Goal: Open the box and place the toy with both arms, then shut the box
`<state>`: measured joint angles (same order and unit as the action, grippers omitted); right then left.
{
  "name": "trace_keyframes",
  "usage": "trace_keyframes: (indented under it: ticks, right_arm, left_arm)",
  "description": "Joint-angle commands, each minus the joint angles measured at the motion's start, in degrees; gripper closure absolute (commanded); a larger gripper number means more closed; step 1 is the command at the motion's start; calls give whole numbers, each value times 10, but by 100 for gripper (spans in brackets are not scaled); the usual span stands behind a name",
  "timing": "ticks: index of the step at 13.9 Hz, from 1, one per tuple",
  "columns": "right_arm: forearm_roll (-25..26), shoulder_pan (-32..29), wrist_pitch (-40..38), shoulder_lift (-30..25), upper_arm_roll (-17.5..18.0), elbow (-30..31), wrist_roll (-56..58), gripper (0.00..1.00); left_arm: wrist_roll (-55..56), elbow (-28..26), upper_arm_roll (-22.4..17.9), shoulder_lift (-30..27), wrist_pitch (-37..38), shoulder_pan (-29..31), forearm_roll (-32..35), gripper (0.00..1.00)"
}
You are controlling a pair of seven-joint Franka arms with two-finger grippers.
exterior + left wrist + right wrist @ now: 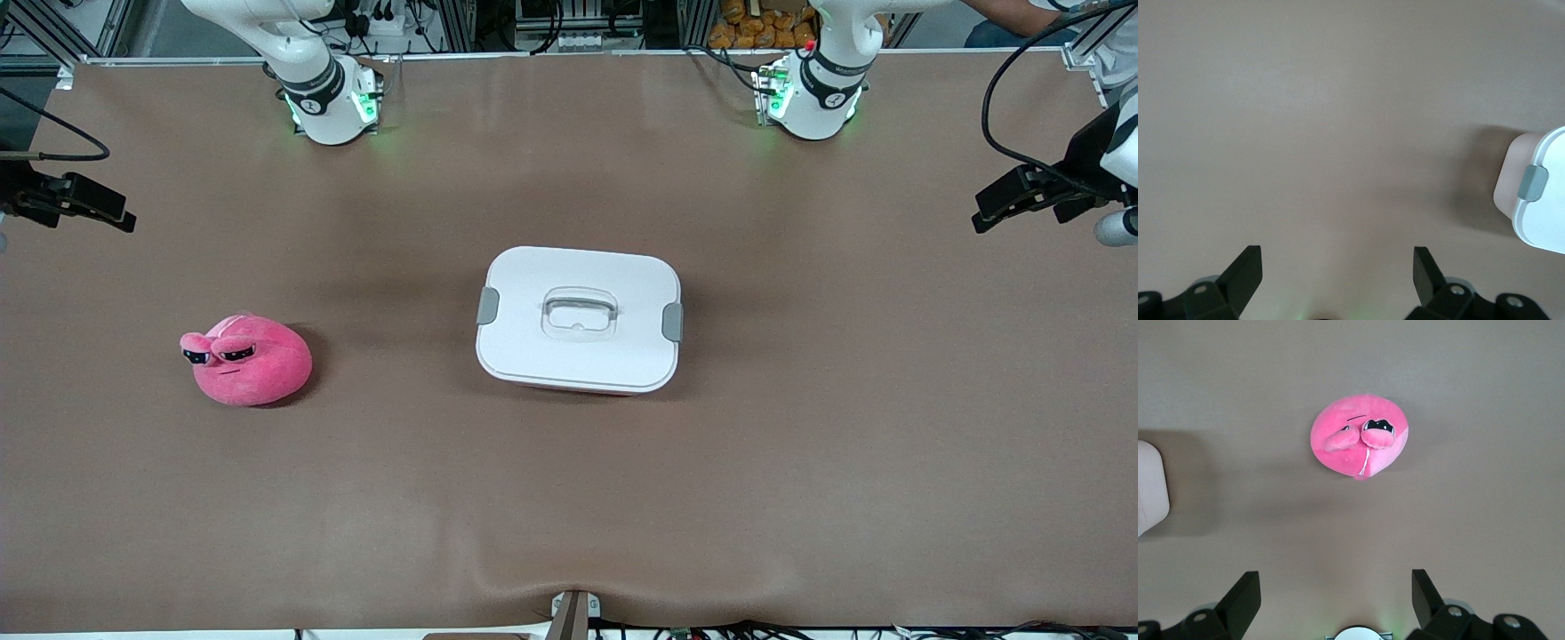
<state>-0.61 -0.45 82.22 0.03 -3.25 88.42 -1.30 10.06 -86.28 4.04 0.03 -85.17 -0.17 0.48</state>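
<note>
The box (pixel 579 318) sits mid-counter, lid clipped; the toy (pixel 248 359) lies toward the right arm's end. Nothing is begun: left gripper (pixel 1338 270) and right gripper (pixel 1337 590) hover spread, empty. Next, probably unclipping the lid.

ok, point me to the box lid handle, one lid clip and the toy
handle (pixel 580 312), front view, middle of the clear grip on the white lid
clip (pixel 1532 183), left wrist view, centre of the grey clip on the lid's edge
toy (pixel 1359 444), right wrist view, middle of the pink plush body
</note>
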Motion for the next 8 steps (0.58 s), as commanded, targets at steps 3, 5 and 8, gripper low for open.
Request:
trace_keyframes:
  ticks: [3,5,8]
  right_arm:
    - [6,-8,-6,-7,5,3,2,0]
    - [3,-5,-2,-5,6,3,2,0]
    - [-2,0,-1,-3,8,3,2,0]
  left_arm:
    - [-5,5,0,-2,0,1,1,0]
    - [-7,4,-1,-2,0,1,0,0]
    - [-17,4,-4,-5,12,4,0,0]
